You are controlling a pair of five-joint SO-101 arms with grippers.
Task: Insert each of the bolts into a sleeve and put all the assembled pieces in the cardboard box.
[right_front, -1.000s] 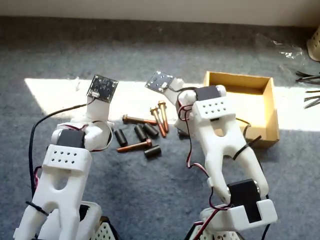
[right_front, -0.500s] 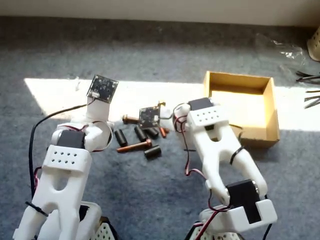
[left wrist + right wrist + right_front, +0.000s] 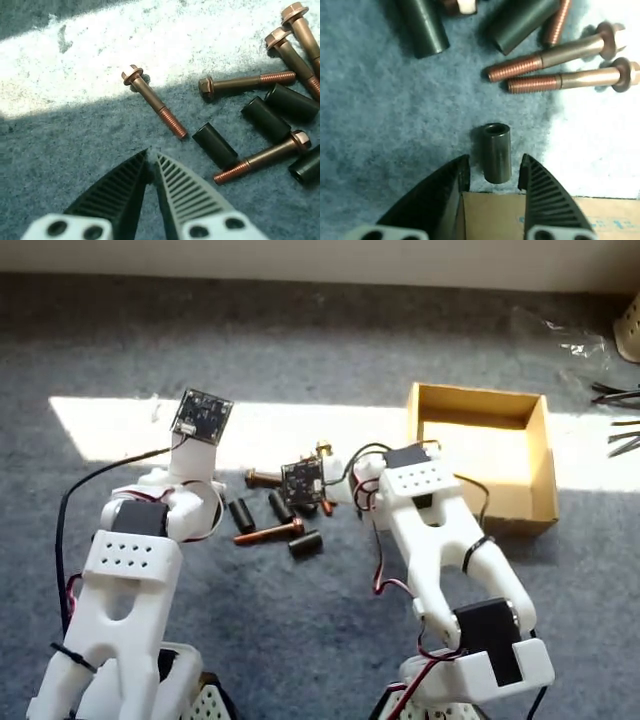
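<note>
Most of the surface is grey carpet (image 3: 300,640), crossed by a sunlit band (image 3: 100,425) whose near edge runs right through the scattered parts. Next in bulk, the left arm (image 3: 130,570) and right arm (image 3: 445,540) stand side by side, with open carpet between their bases. The cardboard box (image 3: 475,408) sits beyond the right arm with its walls upright, its nearest wall close to the pile but apart from it. The left gripper (image 3: 150,156) hangs over carpet just short of the pile, fingers drawn together to a thin slit and holding nothing. The right gripper (image 3: 494,157) is low over the pile, jaws apart (a gap shows on either side), straddling one sleeve (image 3: 497,152) that stands loose on the carpet, its open end facing up. Five bolts (image 3: 155,107) lie flat. The one nearest the left gripper has room all around it, and two lie side by side at the pile's far edge. More sleeves (image 3: 216,145) lie among them, one just beside a bolt's threaded tip.
</note>
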